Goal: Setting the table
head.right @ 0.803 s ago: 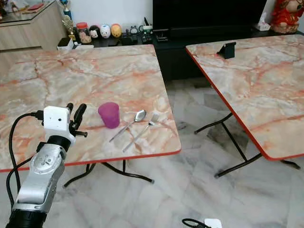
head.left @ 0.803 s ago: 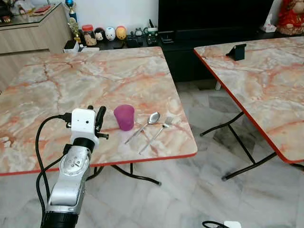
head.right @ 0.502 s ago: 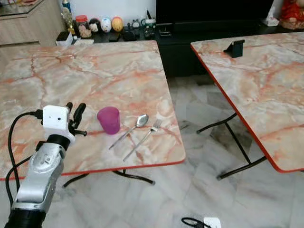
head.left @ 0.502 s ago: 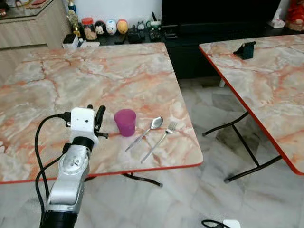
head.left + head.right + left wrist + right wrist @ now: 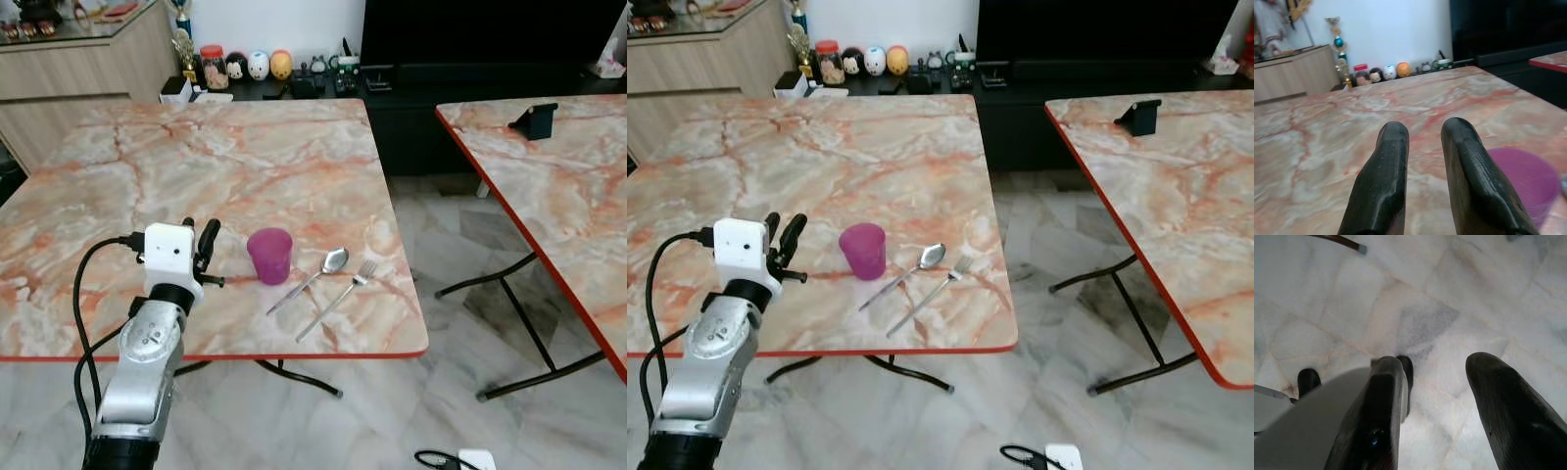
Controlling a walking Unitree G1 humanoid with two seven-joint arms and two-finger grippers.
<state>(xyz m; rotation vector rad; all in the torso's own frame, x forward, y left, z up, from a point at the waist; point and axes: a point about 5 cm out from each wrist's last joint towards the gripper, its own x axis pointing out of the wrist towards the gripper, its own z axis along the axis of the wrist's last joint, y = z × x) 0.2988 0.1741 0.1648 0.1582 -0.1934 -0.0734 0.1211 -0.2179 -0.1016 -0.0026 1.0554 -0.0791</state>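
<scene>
Cup [image 5: 269,256] stands just right of left tool [image 5: 200,247], apart.

The left arm [image 5: 147,362] is showing a silver metal casing with a round joint disc, narrowing into a black collar. A white boxy camera module [image 5: 168,250] is sitting at its wrist. A black cable [image 5: 86,294] is looping beside it. The fingers [image 5: 1469,181] are looking long, matte black and rounded at the tips.

We see the purple cup [image 5: 1528,183] blurred & cut off at the wrist pic's edge. Second table [image 5: 549,186] runs off-frame. Shelf figurines [image 5: 257,66] too small to ID.
</scene>
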